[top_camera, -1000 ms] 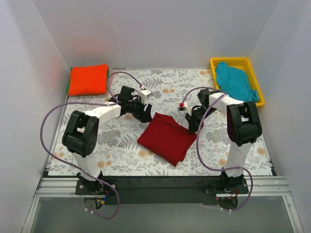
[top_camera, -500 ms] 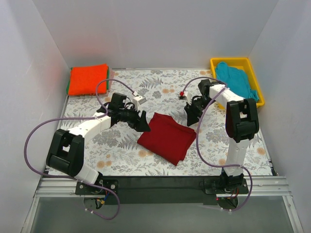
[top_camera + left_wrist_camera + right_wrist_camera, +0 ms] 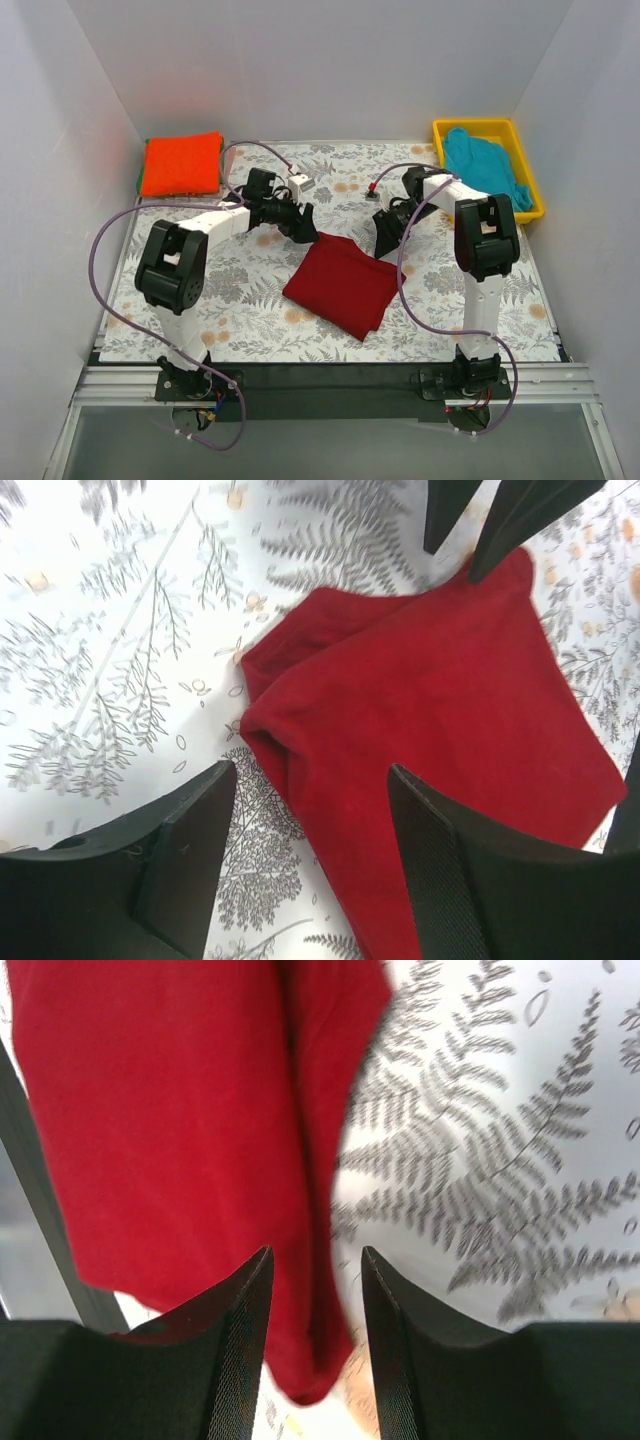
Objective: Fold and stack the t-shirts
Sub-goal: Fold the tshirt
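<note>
From above, the maroon tee (image 3: 342,285) lies folded flat, with my left claw (image 3: 306,226) at its far-left corner and my right claw (image 3: 384,240) at its far-right one.

Left wrist: my jaws are well apart and empty, straddling a folded corner.

Right wrist: my jaws are partly open over the tee's edge and pinch nothing.

The tee looks soft, light and limp. I'd pinch every layer at the corners, or it will sag open.

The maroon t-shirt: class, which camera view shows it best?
The top external view: the whole folded maroon t-shirt lies in frame on the patterned table. The left wrist view shows most of it, cut off at the bottom. The right wrist view shows only one blurred part.
</note>
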Available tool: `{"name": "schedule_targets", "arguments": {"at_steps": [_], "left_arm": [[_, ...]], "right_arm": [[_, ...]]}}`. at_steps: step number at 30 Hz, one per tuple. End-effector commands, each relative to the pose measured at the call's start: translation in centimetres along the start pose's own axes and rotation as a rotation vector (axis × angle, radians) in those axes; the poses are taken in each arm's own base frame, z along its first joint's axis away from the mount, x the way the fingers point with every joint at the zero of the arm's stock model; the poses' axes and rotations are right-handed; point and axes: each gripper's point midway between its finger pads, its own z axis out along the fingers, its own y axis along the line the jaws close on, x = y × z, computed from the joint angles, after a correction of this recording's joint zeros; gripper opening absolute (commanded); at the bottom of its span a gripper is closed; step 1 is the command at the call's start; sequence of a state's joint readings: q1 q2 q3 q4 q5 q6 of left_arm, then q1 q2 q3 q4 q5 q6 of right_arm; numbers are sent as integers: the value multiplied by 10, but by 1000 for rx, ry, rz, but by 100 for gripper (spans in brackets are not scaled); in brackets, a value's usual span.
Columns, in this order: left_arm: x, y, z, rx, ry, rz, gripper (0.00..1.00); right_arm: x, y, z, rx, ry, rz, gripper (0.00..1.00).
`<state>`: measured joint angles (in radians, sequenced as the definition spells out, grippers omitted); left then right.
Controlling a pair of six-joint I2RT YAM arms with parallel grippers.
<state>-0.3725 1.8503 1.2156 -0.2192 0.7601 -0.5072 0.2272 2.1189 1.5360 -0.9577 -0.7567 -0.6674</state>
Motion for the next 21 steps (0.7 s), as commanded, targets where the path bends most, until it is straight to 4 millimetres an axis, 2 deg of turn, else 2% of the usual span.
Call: {"name": "schedule_targets", "arguments": {"at_steps": [1,3,4,6,10,12,15,18,19,21], "left_arm": [[-4,2,11,13,-10,-3,59],[4,-6,11,45,0,-37,51],[21,-14,11,71,24,-63,49],[34,-27,9,89,44,-72,42],[61,-54,-16,96,67,-110,31],[72,-69,-27,118,90,-125,27],[83,-92,-50,137,97,-102,26],[83,-102,-67,117,78,-29,43],[79,-102,-70,105,62,6,53],[64,-97,-76,71,25,136,59]], "right_arm": [[-16,1,9,-44,-37,0,47],[-13,2,20,-61,-16,-8,46],[-13,5,26,-70,-3,-24,44],[-12,6,36,-88,13,-26,41],[-12,23,53,-131,43,-68,33],[-3,32,60,-154,65,-65,31],[9,53,67,-188,96,-118,29],[6,66,65,-201,94,-148,36],[2,67,63,-198,85,-162,38],[-12,69,53,-185,49,-176,38]]}}
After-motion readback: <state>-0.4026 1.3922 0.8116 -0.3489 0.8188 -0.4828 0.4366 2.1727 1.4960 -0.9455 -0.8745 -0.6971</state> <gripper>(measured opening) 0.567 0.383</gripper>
